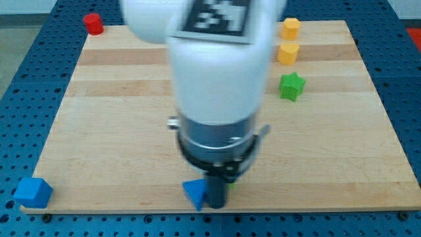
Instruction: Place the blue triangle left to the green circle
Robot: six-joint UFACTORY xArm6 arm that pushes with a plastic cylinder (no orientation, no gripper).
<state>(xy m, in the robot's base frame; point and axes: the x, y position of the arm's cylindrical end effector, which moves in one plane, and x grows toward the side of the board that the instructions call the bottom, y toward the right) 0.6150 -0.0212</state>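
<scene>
- Blue triangle sits at the board's bottom edge, just at the view's left of my tip, and looks to be touching the rod.
- You have no pincer here: the arm ends in a bare rod, so it has hold of nothing and can only push.
- Judging by its looks, the triangle is a small, stiff, light block that should slide easily on the smooth wooden board; it may spin if pushed off-centre.
- Push against a flat face, through its middle, not a corner.
- A sliver of green shows just right of the rod, probably the green circle, mostly hidden by the arm.
- Watch the board edge: the triangle lies very near it.
</scene>
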